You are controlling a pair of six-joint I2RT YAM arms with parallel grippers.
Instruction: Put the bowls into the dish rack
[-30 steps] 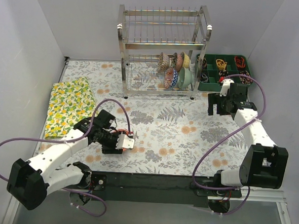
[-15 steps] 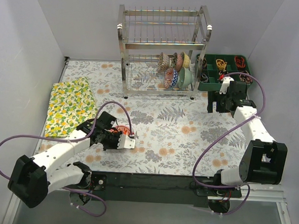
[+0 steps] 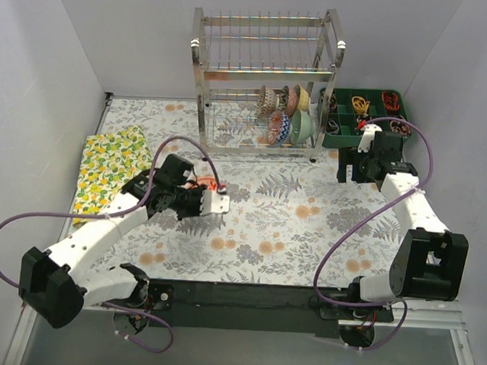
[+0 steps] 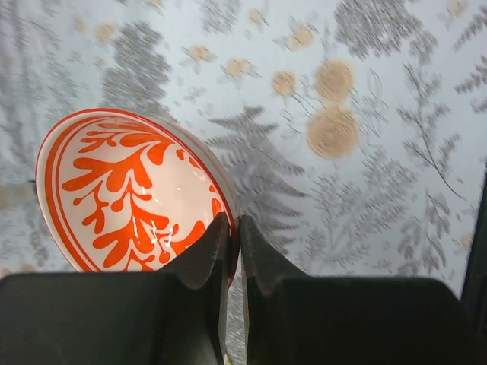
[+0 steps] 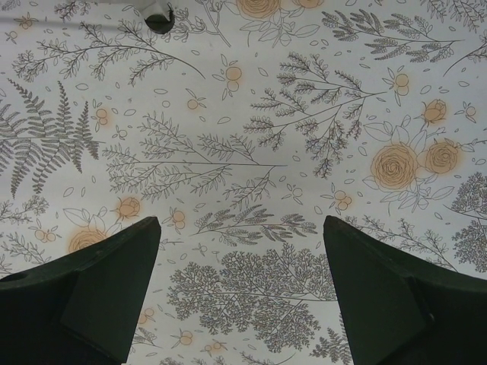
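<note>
My left gripper [image 3: 210, 195] is shut on the rim of the orange-red patterned bowl [image 3: 199, 182] and holds it above the floral cloth, in front and left of the dish rack [image 3: 267, 64]. In the left wrist view the bowl [image 4: 129, 190] is tilted, and my fingertips [image 4: 221, 237] pinch its right rim. Several other bowls [image 3: 286, 112] stand on edge in the rack's lower tier at the right. My right gripper [image 3: 349, 168] is open and empty, over the cloth just right of the rack; its wrist view shows the gripper [image 5: 240, 224] wide open over bare cloth.
A green compartment tray [image 3: 343, 141] with small items stands right of the rack, close behind my right gripper. A lemon-print cloth [image 3: 114, 171] lies at the left edge. A rack foot [image 5: 160, 17] shows at the top of the right wrist view.
My left gripper has lifted the orange-red bowl off the table and carried it farther and to the right, toward the rack. My right gripper drew back slightly toward the tray.
</note>
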